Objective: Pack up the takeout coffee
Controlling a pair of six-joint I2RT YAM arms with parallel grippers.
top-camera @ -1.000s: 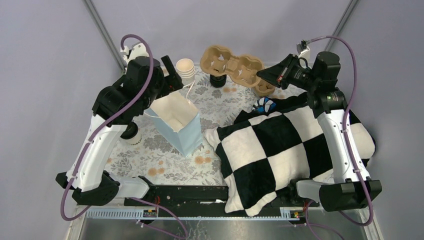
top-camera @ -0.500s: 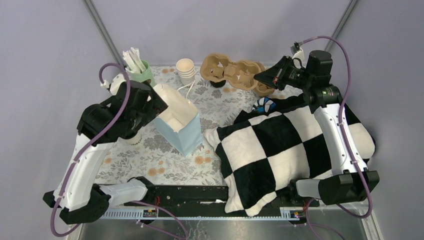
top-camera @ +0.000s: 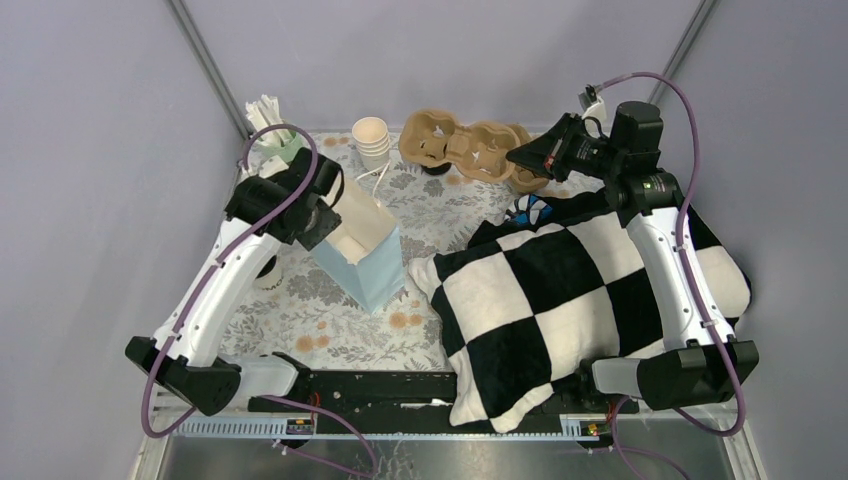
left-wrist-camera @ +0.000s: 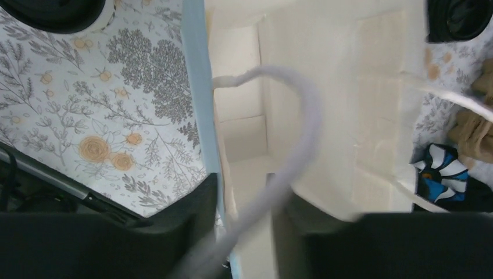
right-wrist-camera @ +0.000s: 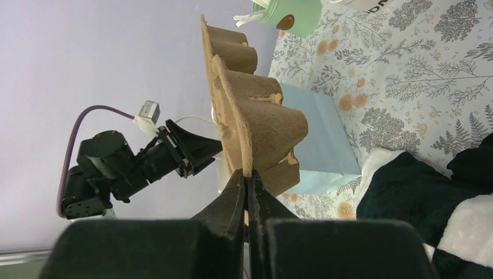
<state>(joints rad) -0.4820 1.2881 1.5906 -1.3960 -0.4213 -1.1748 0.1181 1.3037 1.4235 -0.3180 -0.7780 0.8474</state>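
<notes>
At the rear left of the worktop (top-camera: pixel 300 320), the left tool (left-wrist-camera: pixel 244 195) hung over the open paper bag (top-camera: pixel 365 265). Its jaws stood part-way apart, astride the bag's pale blue wall and white handle (left-wrist-camera: pixel 311 116). They were not yet pinching either. The takeout coffee (left-wrist-camera: pixel 55 10), black lid fitted, stood on the worktop just beside the bag's left side, outside it. The right tool (right-wrist-camera: pixel 247 177) was closed tight on the rim of a pulp cup carrier (right-wrist-camera: pixel 256 122), which it held tilted on edge at the far side.
</notes>
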